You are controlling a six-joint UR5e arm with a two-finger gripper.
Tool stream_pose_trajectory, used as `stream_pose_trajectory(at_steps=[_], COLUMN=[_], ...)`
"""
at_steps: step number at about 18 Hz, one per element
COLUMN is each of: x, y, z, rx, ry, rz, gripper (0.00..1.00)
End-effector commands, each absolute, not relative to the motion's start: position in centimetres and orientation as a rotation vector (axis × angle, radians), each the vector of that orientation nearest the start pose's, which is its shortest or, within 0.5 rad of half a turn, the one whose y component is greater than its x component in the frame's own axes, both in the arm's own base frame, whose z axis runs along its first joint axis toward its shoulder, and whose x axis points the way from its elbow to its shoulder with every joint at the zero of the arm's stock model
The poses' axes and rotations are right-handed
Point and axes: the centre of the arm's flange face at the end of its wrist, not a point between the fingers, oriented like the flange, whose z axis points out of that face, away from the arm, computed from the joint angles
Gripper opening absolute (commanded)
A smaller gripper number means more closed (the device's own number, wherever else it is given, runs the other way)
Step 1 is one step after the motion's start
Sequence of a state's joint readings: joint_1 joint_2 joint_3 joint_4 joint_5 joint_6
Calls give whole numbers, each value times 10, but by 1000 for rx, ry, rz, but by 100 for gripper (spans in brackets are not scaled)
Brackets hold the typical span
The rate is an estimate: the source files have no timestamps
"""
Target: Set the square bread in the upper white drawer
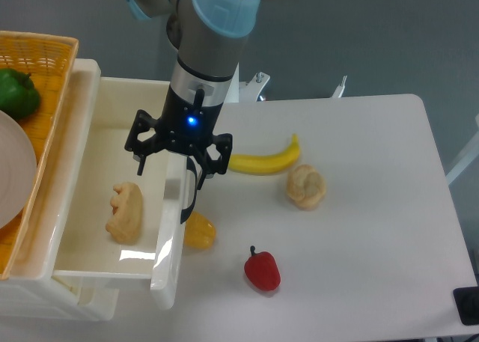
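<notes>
The square bread (126,212) lies flat on the floor of the upper white drawer (112,267), toward the drawer's front panel and well clear of its back wall, nothing touching it. Above the drawer's right wall, the gripper (177,153) hangs with its dark fingers spread apart and nothing between them, a blue light glowing on the wrist just over them. The bread sits below and to the front-left of those fingers, apart from them.

Judged from how things lie, the placing step looks done: the slice is inside the drawer and free of the tool. What seems left is the retreat. The next move calls for a straight lift away from the drawer, since the fingers hang close over its right wall and front panel, and a sideways drift could knock either.

Outside the drawer, on the white table (374,282), a yellow pepper (199,232) rests just beside the drawer's front corner; a red pepper (262,271), a banana (262,161) and a pale bun (305,186) lie farther off. Behind the drawer's left wall stands an orange wicker basket (52,46) holding a green pepper (16,91).
</notes>
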State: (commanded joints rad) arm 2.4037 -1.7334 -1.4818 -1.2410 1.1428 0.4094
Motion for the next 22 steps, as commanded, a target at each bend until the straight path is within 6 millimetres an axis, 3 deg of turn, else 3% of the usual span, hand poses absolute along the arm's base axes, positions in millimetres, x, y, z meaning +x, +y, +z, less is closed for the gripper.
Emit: stream_pose_trajectory(at_steps=[4,9,15,20,22], x=[-335,-350,-364,-367,-363], y=[504,491,484,472,465], z=[491,492,494,471,447], rx=[-2633,-2699,-2797,-2923,-3001], ry=[-453,-493,-322,-234,-240], rz=[-193,-42,155,234,227], gripper=[100,100,100,100,100])
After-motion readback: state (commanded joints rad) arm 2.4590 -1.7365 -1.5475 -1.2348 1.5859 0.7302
